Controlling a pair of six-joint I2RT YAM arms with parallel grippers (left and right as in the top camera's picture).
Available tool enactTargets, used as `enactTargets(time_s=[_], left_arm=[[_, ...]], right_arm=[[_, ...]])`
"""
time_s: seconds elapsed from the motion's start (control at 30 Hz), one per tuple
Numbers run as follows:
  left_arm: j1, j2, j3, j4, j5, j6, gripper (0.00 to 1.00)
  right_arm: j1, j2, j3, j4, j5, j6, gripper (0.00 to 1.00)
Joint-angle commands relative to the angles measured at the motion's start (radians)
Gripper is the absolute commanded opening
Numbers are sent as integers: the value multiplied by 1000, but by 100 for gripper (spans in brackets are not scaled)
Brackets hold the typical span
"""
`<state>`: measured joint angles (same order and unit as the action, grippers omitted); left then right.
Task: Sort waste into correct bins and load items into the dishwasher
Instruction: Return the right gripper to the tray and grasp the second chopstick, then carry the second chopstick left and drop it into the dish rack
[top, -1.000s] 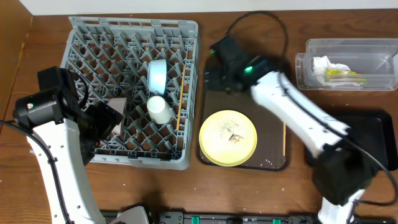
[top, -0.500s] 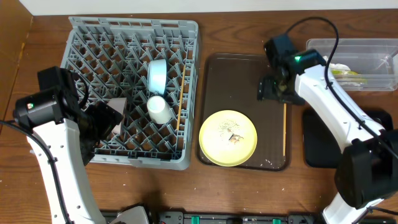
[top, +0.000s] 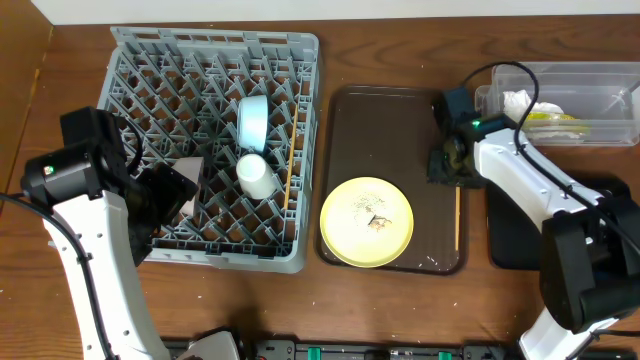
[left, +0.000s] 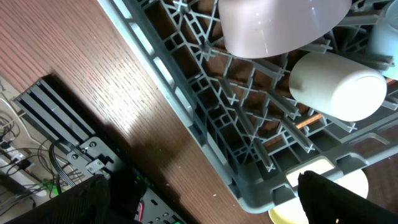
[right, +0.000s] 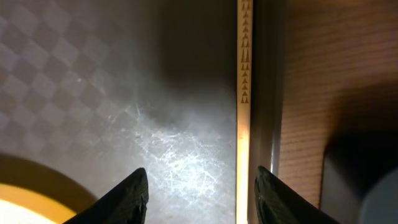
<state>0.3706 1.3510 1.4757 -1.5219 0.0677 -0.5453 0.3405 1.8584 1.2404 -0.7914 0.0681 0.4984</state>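
Note:
The grey dishwasher rack (top: 150, 70) holds the light blue bowl (top: 252, 120), the cream cup (top: 258, 176), a pink saucer (left: 280, 25) and one chopstick (top: 292, 150). My left gripper (top: 168, 195) hovers open over the rack's near left corner (left: 205, 112), holding nothing. The yellow plate (top: 366, 221) with whitish crumbs (top: 376, 222) lies on the brown tray (top: 380, 120). A second chopstick (right: 244, 112) lies along that tray's right edge. My right gripper (right: 202, 199) is low over it, open, with the stick between the fingers close to the right one.
The clear tub (top: 600, 100) at the back right holds the white napkin (top: 520, 102) and the green-and-orange wrapper (top: 548, 120). The black tray (top: 610, 215) lies to the right of the brown tray, partly under my right arm. Equipment with cables (left: 56, 130) lines the table's front edge.
My right arm swung from the brown tray's back left corner across to its right edge and came down over the chopstick; its jaws narrowed. The left arm stayed still.

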Motion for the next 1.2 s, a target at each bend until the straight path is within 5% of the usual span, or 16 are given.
enactTargets(time_s=[0.0,0.8,0.9,0.97,1.17], left_arm=[[4,-2,1,-6,-16,10,98],[4,-2,1,-6,-16,10,98],[4,-2,1,-6,-16,10,98],[4,-2,1,-6,-16,10,98],[4,-2,1,-6,-16,10,98]], right_arm=[[-8,6,-36,26,15,-7,54],[-8,134,-76,92,-3,-6,48],[-7,134,-75,97,-30,-7,30],[-7,134,-73,101,-67,-7,1],[-7,129,8,102,-187,-7,1]])
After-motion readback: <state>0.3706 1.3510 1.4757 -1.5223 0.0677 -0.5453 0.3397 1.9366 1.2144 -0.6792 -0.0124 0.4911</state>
